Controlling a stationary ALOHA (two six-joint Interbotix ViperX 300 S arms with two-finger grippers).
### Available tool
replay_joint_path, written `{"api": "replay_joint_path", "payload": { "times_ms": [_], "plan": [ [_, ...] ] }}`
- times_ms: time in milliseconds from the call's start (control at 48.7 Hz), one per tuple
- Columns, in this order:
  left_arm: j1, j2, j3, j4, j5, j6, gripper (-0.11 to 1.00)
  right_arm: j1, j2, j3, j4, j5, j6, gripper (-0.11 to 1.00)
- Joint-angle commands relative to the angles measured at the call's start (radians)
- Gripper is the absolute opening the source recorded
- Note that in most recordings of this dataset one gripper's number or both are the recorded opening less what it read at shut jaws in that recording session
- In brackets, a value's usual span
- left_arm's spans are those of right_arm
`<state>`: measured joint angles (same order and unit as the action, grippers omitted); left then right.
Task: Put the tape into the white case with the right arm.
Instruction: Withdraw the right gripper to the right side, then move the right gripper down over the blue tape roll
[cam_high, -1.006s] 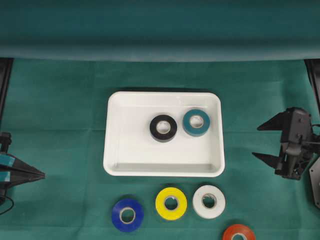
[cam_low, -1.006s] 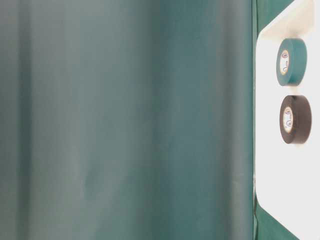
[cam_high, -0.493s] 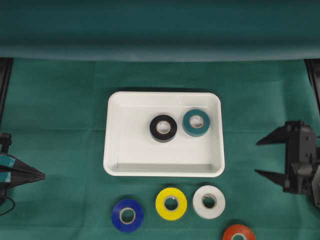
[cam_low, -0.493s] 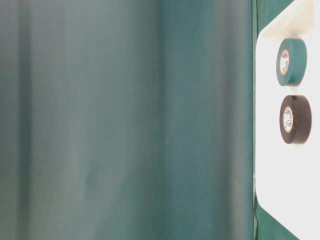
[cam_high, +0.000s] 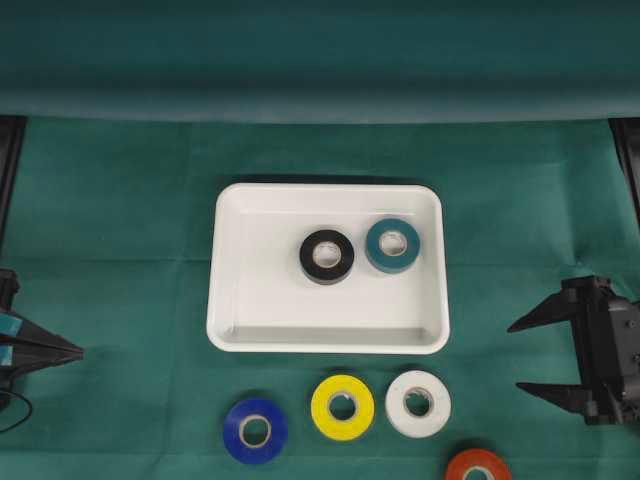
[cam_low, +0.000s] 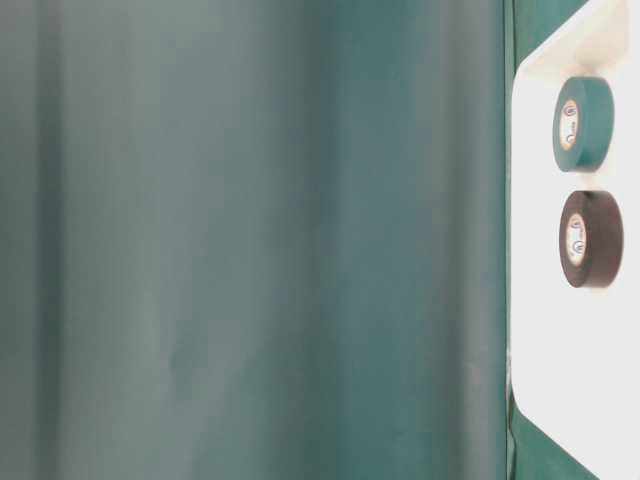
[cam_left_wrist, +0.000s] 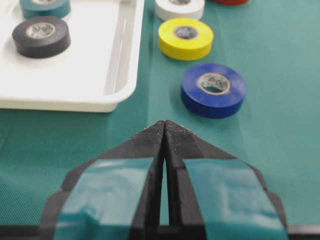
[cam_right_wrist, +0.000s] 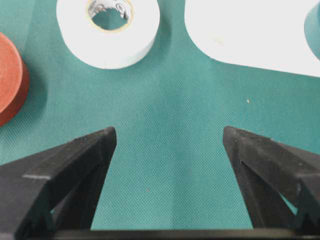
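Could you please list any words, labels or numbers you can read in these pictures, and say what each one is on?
None can be read.
Inner-core printing on the white roll, blue roll, yellow roll, black roll and teal roll: too small and blurred.

Six rolls of tape in all: two lie inside the one white case (cam_high: 228, 300), a black roll (cam_high: 327, 256) and a teal roll (cam_high: 392, 245). Four lie on the green tabletop (cam_high: 120, 200): a blue roll (cam_high: 255, 430), a yellow roll (cam_high: 342, 406), a white roll (cam_high: 418, 403) and an orange-red roll (cam_high: 478, 466), which the frame edge cuts off, so more may lie beyond it.
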<state>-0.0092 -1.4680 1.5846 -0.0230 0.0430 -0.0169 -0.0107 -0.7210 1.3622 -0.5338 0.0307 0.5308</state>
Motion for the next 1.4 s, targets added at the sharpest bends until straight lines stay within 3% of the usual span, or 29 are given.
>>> {"api": "replay_joint_path", "payload": {
  "times_ms": [0, 944, 1170, 1375],
  "plan": [
    [0.0, -0.014, 0.0, -0.002, -0.005, 0.002, 0.0, 0.003, -0.008, -0.005, -0.003, -0.014, -0.002, 0.74],
    [0.0, -0.006, 0.0, 0.0, -0.008, 0.002, 0.0, 0.018, -0.014, -0.009, -0.003, -0.04, -0.005, 0.74],
    [-0.002, -0.006, -0.002, 0.0, -0.008, 0.002, 0.0, 0.035, 0.037, -0.069, -0.003, -0.038, -0.005, 0.74],
    [-0.002, -0.006, -0.002, -0.002, -0.008, 0.002, 0.0, 0.057, 0.179, -0.169, -0.003, -0.04, -0.005, 0.74]
  ]
}}
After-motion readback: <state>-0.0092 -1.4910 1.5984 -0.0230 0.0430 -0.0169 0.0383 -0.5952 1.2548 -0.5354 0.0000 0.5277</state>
